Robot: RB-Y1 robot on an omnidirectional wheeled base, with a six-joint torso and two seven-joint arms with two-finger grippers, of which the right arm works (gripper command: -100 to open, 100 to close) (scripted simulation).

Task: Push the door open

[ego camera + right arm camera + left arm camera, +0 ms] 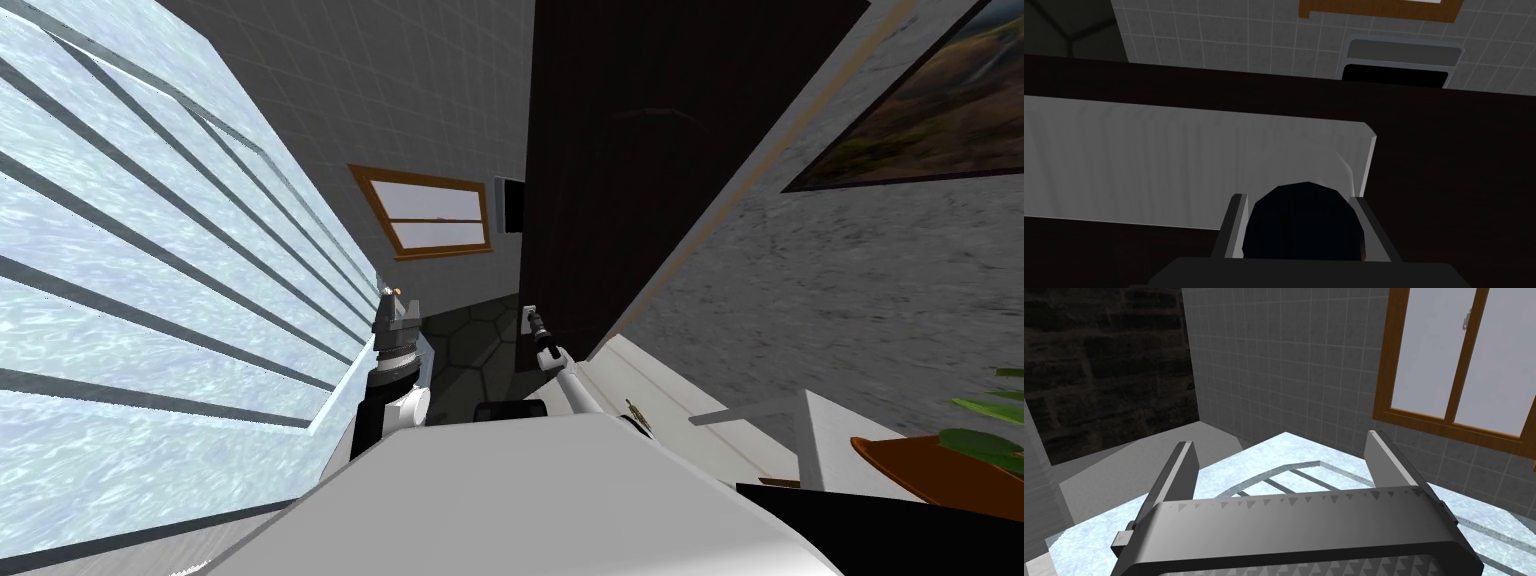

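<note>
The dark brown door (640, 150) stands ahead, a little to my right. In the right wrist view a light grey handle plate (1149, 160) lies across the door (1449, 175), with a dark round knob (1304, 220) in front of it. My right gripper (1298, 199) is shut on that knob, one finger pressing each side. The head view shows the right gripper (531, 318) reaching out to the door's edge. My left gripper (393, 300) is raised beside the glass panel, and its fingers (1185, 458) stand wide apart with nothing between them.
A large frosted glass panel (150, 300) with grey bars runs along my left. A wood-framed window (440, 212) and a vent (510, 205) sit on the tiled wall beyond the door. A white cabinet (680, 400), a picture (930, 110) and a plant (985, 430) are on my right.
</note>
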